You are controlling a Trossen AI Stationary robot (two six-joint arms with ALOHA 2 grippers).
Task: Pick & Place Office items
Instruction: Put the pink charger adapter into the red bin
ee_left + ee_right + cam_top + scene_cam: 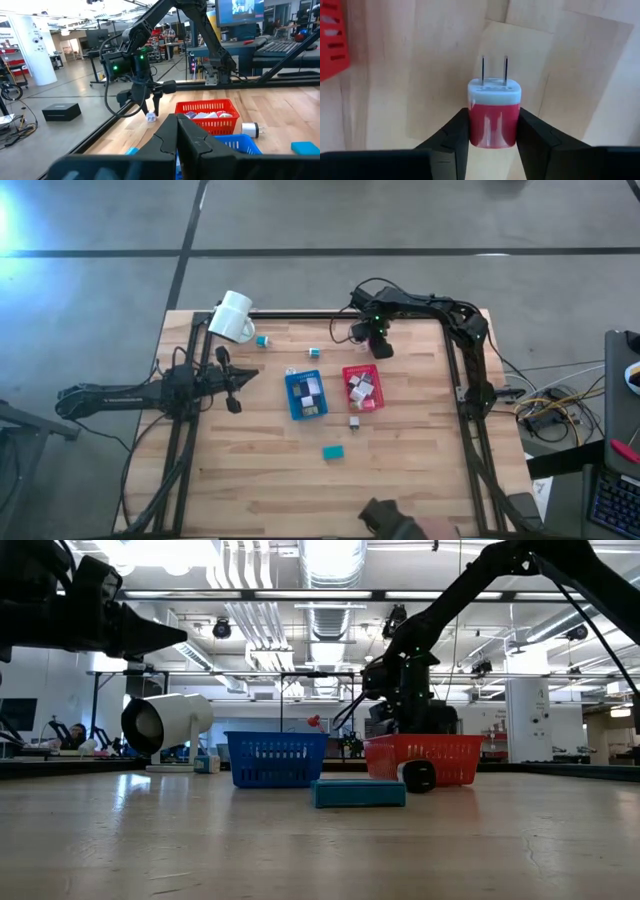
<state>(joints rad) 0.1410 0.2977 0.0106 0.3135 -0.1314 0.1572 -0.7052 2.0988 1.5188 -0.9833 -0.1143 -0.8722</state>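
1. Red-bodied, with a pale blue-white cap and two bare metal prongs, the small plug adapter (pixel 494 117) sits between the two dark fingers of the right pincer (pixel 494 131); both pads press its smooth sides, so I take it as gripped, at the far edge of the worktop (pixel 250 480) just behind the red tray (pixel 362 388).
2. To do this step well, I would lift straight up with the grip square on the flat faces; the glossy plastic could slip or twist if squeezed near a rounded corner.
3. Farther off, the blue tray (pixel 305 395) is mesh-walled like the red one, and a teal block (pixel 333 451) lies loose on the pale wood planks.
4. Farthest, the left pincer (pixel 233 390) waits closed and empty beside a white mug (pixel 232 317).
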